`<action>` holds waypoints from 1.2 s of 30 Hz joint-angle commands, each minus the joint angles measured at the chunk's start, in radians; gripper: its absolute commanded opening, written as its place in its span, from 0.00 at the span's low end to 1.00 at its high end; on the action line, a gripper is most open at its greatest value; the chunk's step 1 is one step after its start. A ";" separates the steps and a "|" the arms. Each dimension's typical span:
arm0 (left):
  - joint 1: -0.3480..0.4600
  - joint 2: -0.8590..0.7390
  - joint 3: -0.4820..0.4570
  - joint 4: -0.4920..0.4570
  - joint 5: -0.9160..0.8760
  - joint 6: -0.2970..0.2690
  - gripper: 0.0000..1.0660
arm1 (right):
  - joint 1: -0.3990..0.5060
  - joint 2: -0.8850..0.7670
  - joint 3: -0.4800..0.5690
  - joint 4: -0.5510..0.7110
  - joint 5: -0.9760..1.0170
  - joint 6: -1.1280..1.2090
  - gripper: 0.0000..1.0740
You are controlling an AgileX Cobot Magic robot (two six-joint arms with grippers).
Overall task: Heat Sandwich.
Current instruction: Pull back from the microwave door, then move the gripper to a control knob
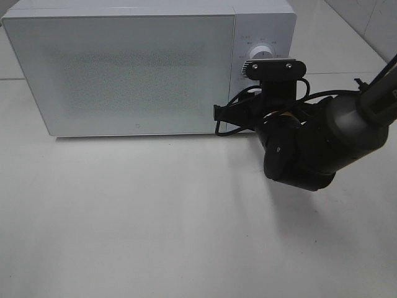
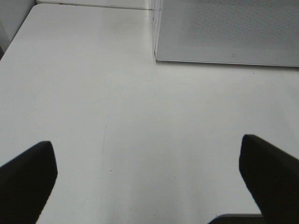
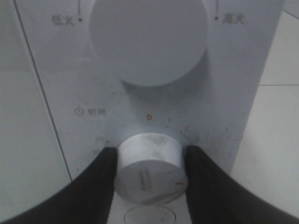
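Right wrist view shows the right pincer (image 3: 150,156) clamped on a small round white timer knob (image 3: 149,175), with one black finger touching each side of it. A short red mark sits on the knob's face. Higher on the same control panel is a larger round white dial (image 3: 148,39). The panel belongs to the boxy white microwave oven (image 1: 124,68), whose frosted door is shut. The left pincer (image 2: 145,154) hangs with its fingers wide apart over the white bench (image 2: 93,93), near the oven's front corner, gripping nothing. Where the sandwich lies cannot be told from these views.
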 commanded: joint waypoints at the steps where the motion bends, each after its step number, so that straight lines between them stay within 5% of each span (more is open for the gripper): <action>1: 0.002 -0.016 -0.001 -0.008 -0.013 -0.001 0.93 | 0.000 -0.006 -0.009 -0.002 -0.059 0.026 0.09; 9: 0.002 -0.016 -0.001 -0.008 -0.013 -0.001 0.93 | 0.000 -0.006 -0.009 -0.011 -0.097 0.192 0.10; 25: 0.002 -0.016 -0.001 -0.008 -0.013 -0.001 0.93 | 0.000 -0.005 -0.009 -0.160 -0.184 1.045 0.10; 36: 0.002 -0.016 -0.001 -0.008 -0.013 -0.001 0.93 | 0.000 -0.005 -0.009 -0.162 -0.311 1.376 0.10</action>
